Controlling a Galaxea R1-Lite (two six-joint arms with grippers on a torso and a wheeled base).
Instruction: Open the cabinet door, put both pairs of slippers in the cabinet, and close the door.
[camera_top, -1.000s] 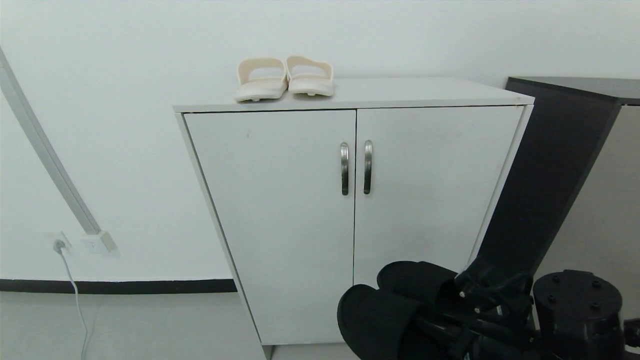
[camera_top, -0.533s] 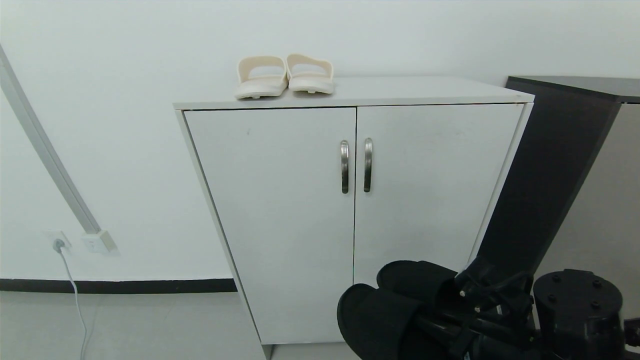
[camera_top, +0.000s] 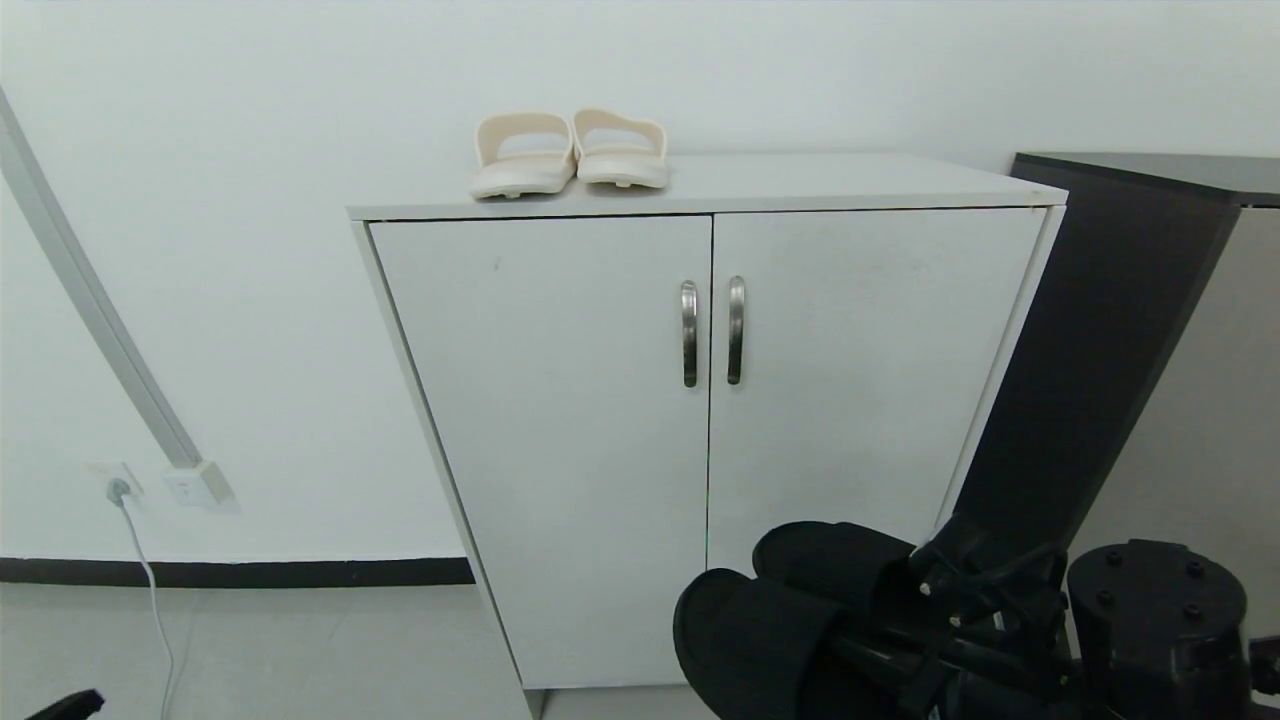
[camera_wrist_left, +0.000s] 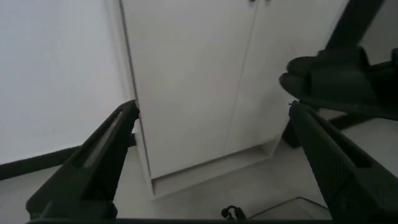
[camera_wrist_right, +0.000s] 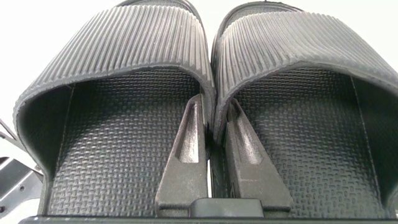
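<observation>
**A:** What has the right gripper (camera_wrist_right: 214, 152) got?

**B:** Its two fingers (camera_wrist_right: 186, 155) are pressed together on the adjoining inner walls of the black slippers (camera_wrist_right: 124, 74). One finger sits inside each slipper, and the pair is side by side and touching.

**A:** And from the head view?

**B:** There the pair is a dark mass low on the right, near the robot, before the foot of the cabinet's (camera_top: 560, 450) right door. The straps hide the fingers, and the frame's bottom edge cuts off the nearer slipper.

**A:** The left gripper (camera_wrist_left: 211, 168)?

**B:** Spread wide with nothing between its fingers. It is well above the floor, facing the cabinet's lower left corner. The head view catches its dark tip at the bottom left edge, with the rest cut off.

**A:** The doors?

**B:** Both shut. The two upright metal handles (camera_top: 689, 333) stand just beside each other at the middle seam. The left wrist view shows the cabinet's foot on the floor, which the head view cuts off.

**A:** The other pair?

**B:** The cream slippers (camera_top: 570, 150) lie on the cabinet top, left of the middle, side by side and touching.

**A:** Anything else around it?

**B:** A dark cabinet (camera_top: 1100, 330) stands just beside it on the right, cut off at the edge. A wall socket (camera_top: 118, 490) with a cable is low on the far left.
</observation>
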